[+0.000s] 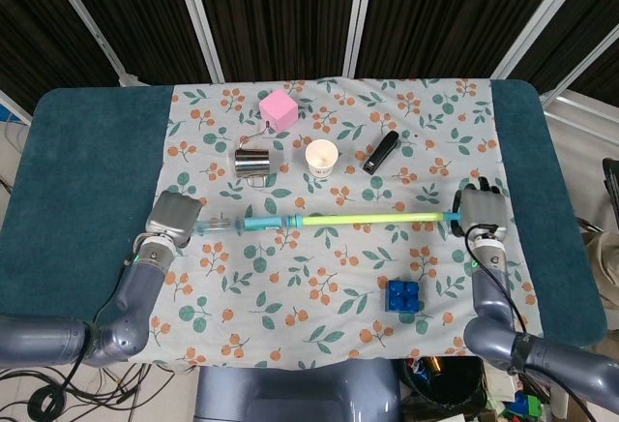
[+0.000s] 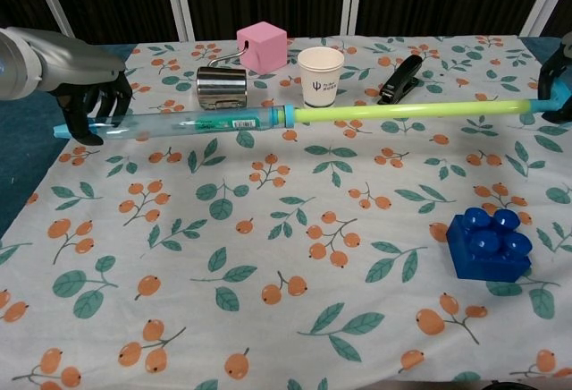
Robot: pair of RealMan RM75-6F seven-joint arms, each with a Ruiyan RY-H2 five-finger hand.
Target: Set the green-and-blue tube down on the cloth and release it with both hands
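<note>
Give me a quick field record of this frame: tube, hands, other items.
tube: green-and-blue tube stretched out long, spanning between both hands over the floral cloth
left robot hand: grips the blue end
right robot hand: holds the green end
behind tube: metal cup, pink cube, paper cup, black clip
in front of tube: blue toy brick
released: not yet
</note>
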